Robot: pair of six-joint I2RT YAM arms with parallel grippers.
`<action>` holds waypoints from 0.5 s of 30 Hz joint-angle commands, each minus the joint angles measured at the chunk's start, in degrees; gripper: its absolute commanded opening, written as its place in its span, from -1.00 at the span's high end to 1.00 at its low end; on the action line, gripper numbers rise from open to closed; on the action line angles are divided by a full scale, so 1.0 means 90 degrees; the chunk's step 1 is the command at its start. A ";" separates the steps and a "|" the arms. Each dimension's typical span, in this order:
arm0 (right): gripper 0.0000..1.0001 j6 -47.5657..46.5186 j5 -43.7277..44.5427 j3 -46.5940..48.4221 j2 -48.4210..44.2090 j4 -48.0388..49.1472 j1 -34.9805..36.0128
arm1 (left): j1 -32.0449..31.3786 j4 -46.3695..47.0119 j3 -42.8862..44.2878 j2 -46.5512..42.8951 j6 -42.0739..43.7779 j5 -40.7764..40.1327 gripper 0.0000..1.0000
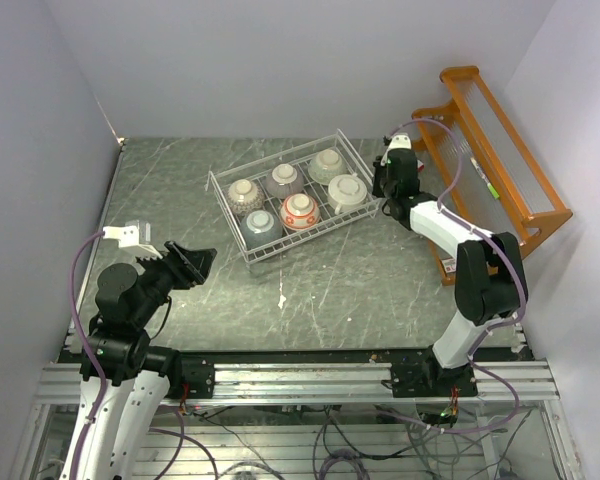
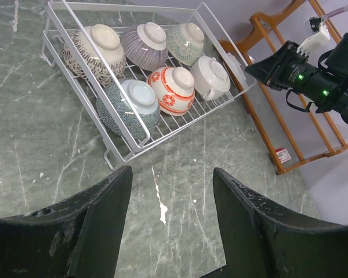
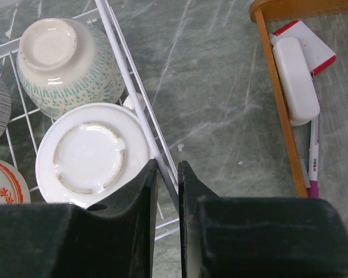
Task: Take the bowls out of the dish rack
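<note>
Right gripper (image 3: 167,174) fingers pinch the right rim wire of the white wire-grid dish rack (image 1: 310,240). The cream handled ceramic bowl (image 3: 87,153) lies just left. Left gripper (image 2: 171,179) is part-open, empty and well apart.

Table (image 1: 330,290): dark grey-green, marble-look top w/ pale veins. Dish rack (image 1: 228,217), white wire, sits on it far-centre, skewed to the table edges. Orange wooden rack (image 1: 458,74) at far-right edge, near the dish rack, not touching. White fleck (image 1: 282,298) on bare top in front of dish rack. By wooden rack's rail: white oblong piece (image 3: 294,78), red/white card (image 3: 313,49), pen (image 3: 312,168); on tabletop or on the rack, can't tell.
</note>
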 commanded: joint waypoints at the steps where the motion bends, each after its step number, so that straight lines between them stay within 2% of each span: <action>1: 0.91 0.0287 -0.0443 -0.0374 -0.0244 0.0059 0.0130 | 0.0042 0.0034 -0.0058 -0.0043 -0.0051 0.0045 -0.37; 4: 1.00 0.0311 -0.0493 -0.0550 -0.0406 0.0099 0.0159 | 0.0042 0.0039 -0.0070 -0.0017 -0.0050 0.0069 -0.37; 15: 1.00 0.0587 -0.0497 -0.1030 -0.1147 0.0229 0.0627 | 0.0042 0.0103 -0.0116 0.0006 -0.0058 0.0079 -0.35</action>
